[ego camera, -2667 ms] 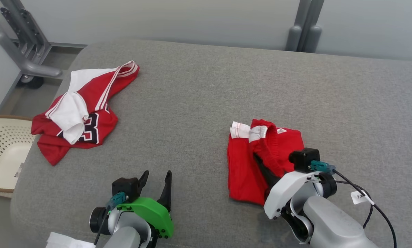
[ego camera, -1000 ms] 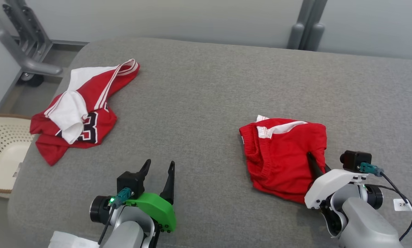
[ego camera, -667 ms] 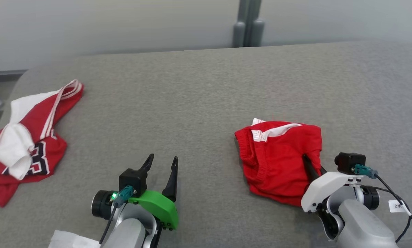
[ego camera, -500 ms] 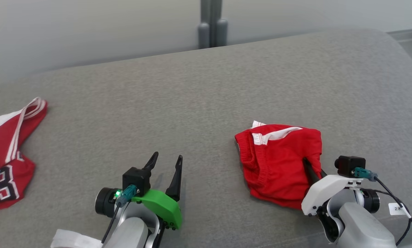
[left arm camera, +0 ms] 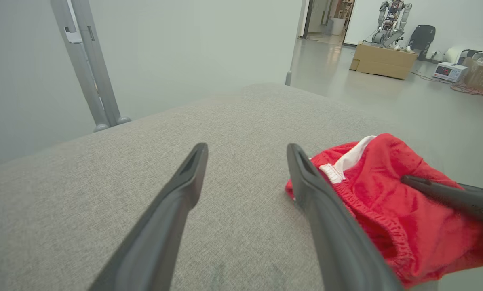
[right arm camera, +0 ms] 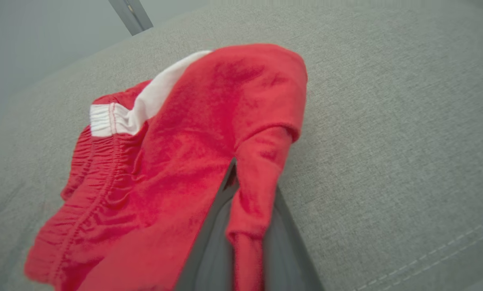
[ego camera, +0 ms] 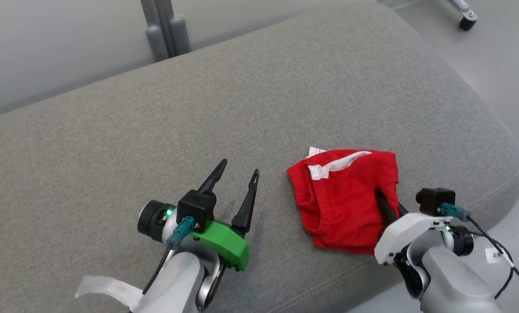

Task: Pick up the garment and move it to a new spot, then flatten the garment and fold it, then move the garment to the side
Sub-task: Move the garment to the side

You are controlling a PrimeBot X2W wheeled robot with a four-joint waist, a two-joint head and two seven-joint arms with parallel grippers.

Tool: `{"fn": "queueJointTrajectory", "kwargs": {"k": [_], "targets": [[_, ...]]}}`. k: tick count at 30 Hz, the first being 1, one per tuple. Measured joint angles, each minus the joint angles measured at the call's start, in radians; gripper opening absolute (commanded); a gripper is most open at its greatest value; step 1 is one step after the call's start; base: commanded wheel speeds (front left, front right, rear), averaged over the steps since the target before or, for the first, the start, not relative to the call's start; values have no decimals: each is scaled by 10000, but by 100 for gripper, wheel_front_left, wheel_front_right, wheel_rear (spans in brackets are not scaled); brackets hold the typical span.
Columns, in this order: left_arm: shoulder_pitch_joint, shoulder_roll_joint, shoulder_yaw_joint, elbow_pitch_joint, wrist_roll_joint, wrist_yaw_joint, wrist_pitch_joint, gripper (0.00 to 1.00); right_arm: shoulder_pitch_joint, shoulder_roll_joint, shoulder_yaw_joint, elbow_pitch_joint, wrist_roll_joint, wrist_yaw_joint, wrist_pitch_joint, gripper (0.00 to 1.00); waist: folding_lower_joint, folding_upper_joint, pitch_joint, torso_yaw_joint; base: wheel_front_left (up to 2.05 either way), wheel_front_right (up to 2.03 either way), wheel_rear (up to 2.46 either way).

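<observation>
One red garment [ego camera: 346, 200] on one grey table [ego camera: 155, 143]; two end effectors: right end effector [ego camera: 378, 194] clamped on its fabric, left end effector [ego camera: 238, 168] spread wide, empty

Bright, even, diffuse light; shadows faint. Wrist views bend at the edges, perhaps slightly soft up close.
</observation>
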Motion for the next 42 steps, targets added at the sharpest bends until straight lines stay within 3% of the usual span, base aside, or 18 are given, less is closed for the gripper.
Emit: {"fn": "queueJointTrajectory", "kwargs": {"k": [5, 11, 20, 30, 31, 38, 42], "targets": [[-250, 2, -259, -468, 376, -19, 0, 100, -752, -349, 228, -399, -558, 0, 10, 0, 0, 0, 514, -91, 0, 0, 0], [-774, 2, -324, -769, 972, 12, 0, 100, -2592, -1112, -297, -589, -1122, 0, 12, 0, 0, 0, 1352, 152, 0, 0, 0], [-1154, 13, -309, -1108, 1430, -12, 0, 100, -4773, -2554, -1528, 1394, -1933, 2, 12, 0, 0, 0, 2873, 1184, 0, 0, 0], [-1171, 15, -92, -1409, 1739, -138, 0, 100, -5410, -3762, -3824, 2892, -3841, 2, 12, 0, 0, 0, 3934, 2342, 0, 0, 0], [-1171, 17, -52, -1427, 1793, -155, 0, 100, -5407, -3837, -4836, 2612, -4723, 4, 12, 100, 1, 0, 4104, 2508, 0, 0, 0], [-1158, 13, -21, -1369, 1697, -161, 0, 100, -5024, -3716, -7089, 2334, -7007, 2, 12, 100, 1, 0, 3873, 2613, 0, 0, 0], [-1054, 13, 111, -1360, 1511, -73, 0, 100, -4721, -3099, -7440, 1618, -7474, 2, 12, 100, 1, 0, 3529, 2693, 0, 0, 0]]}}
